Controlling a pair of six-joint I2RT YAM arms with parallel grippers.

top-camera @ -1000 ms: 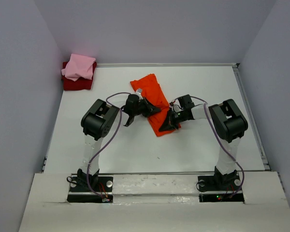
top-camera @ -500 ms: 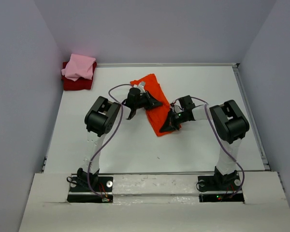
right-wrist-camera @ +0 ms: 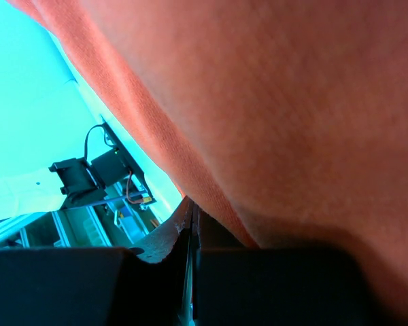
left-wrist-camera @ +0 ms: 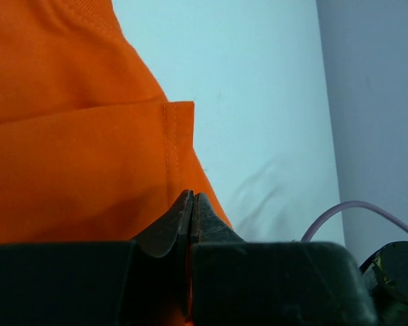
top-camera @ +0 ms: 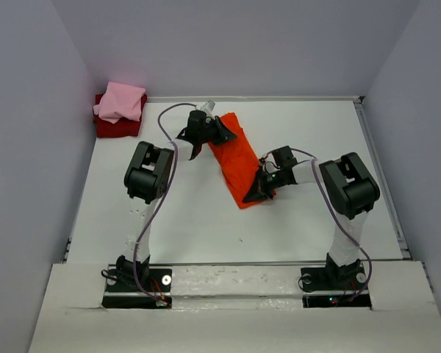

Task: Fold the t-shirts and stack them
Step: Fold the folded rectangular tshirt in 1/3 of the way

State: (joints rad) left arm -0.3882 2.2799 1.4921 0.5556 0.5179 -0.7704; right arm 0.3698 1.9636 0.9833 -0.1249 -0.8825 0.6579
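Overhead, the orange t-shirt point(top-camera: 237, 163) lies as a long folded strip, slanting across the middle of the white worktop point(top-camera: 323, 140) from far left to near right. The left fingers point(top-camera: 228, 134) sit at its far end, and the right fingers point(top-camera: 256, 193) sit at its near end, so the strip runs between the two. In the far left corner, well apart from this, a pink t-shirt point(top-camera: 120, 102) lies folded small on top of a dark red t-shirt point(top-camera: 117, 129), also folded small. Next, the left wrist view shows the left fingers point(left-wrist-camera: 190, 201) pressed together at the edge of the orange t-shirt point(left-wrist-camera: 75, 156). A thin line of orange shows in the seam between them, so they seem to pinch a bit of the cloth. A hemmed corner of one layer lies just beyond the tips, bare worktop point(left-wrist-camera: 245, 75) is to the right, and a purple cable point(left-wrist-camera: 347, 209) loops at the right edge. Last, the right wrist view shows the right fingers point(right-wrist-camera: 191, 206) closed tight, with the orange t-shirt point(right-wrist-camera: 292, 102) rising straight from their tips and filling most of the view. They look clamped on its edge, and worktop point(right-wrist-camera: 27, 102) shows at the left.
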